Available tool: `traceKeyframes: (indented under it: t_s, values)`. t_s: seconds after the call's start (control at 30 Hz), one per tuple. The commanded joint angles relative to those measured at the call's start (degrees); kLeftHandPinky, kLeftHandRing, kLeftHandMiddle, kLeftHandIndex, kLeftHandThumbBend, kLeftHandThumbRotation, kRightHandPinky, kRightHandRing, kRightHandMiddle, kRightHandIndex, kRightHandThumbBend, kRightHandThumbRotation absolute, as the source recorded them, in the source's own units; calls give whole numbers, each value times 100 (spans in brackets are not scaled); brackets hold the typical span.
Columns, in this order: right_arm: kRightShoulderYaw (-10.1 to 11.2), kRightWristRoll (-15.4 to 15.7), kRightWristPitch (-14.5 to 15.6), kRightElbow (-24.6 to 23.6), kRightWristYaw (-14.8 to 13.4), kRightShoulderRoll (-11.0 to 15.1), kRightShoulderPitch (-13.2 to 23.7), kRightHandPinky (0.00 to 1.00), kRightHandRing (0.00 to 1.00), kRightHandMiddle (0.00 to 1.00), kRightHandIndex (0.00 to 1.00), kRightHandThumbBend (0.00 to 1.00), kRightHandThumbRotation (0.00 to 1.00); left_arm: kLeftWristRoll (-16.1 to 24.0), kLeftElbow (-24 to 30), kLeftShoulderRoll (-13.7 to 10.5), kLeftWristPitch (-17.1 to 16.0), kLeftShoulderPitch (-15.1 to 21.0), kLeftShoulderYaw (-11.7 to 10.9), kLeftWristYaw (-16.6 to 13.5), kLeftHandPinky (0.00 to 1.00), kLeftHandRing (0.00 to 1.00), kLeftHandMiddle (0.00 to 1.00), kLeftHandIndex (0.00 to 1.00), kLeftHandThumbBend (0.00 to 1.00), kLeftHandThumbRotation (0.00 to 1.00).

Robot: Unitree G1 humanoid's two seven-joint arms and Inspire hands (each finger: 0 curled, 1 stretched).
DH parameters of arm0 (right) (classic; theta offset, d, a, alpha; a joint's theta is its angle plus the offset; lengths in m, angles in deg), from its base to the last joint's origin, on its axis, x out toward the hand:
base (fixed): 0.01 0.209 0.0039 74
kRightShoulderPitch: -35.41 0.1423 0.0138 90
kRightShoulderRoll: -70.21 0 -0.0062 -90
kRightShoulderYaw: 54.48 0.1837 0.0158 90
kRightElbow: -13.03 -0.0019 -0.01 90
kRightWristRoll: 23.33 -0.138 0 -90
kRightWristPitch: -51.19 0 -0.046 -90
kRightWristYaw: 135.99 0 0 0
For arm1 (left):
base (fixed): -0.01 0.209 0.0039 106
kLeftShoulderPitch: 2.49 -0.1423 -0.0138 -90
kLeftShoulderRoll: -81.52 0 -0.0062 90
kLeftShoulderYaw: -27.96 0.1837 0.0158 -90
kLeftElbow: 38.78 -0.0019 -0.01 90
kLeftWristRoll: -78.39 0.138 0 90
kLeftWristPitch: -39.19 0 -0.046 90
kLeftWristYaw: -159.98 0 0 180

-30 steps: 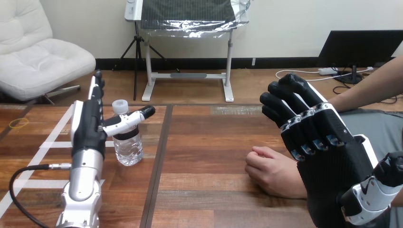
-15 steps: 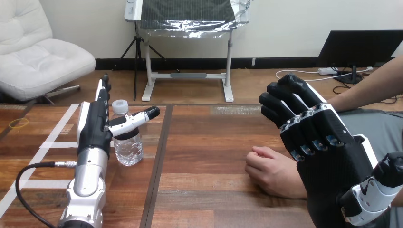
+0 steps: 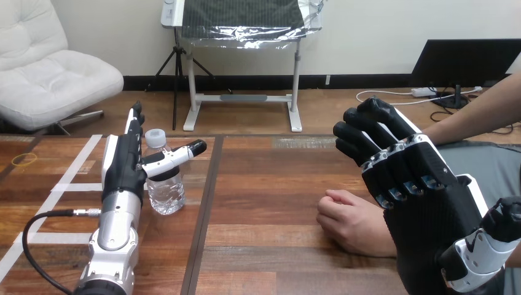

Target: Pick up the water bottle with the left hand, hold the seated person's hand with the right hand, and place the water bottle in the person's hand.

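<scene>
Left hand (image 3: pixel 121 167) beside bottle (image 3: pixel 166 192), right hand (image 3: pixel 424 196) aloft

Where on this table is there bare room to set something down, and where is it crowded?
The widest bare stretch of table lies between the bottle and the person's hand, running to the near edge. Crowded: the left, where the left robot hand stands beside the bottle, and the right, under the raised right robot hand.

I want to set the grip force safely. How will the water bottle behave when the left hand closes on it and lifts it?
The bottle looks like clear, thin plastic, so it may dent under a hard squeeze. It stands upright and is taller than wide, so a sideways push from the left hand could probably tip it.
</scene>
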Motion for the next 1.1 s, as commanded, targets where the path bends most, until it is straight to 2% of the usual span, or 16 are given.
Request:
traceKeyframes:
  t_s: [0.0, 1.07]
  values:
    - [44, -88, 6, -144, 11, 19, 268, 91, 87, 87, 86, 84, 100, 46, -46, -131, 36, 461, 101, -74, 96, 98, 100, 100, 100, 17]
    - [88, -164, 3, -146, 129, 64, 238, 90, 87, 87, 85, 84, 100, -63, -231, -78, 445, 535, 55, -116, 95, 100, 100, 100, 100, 16]
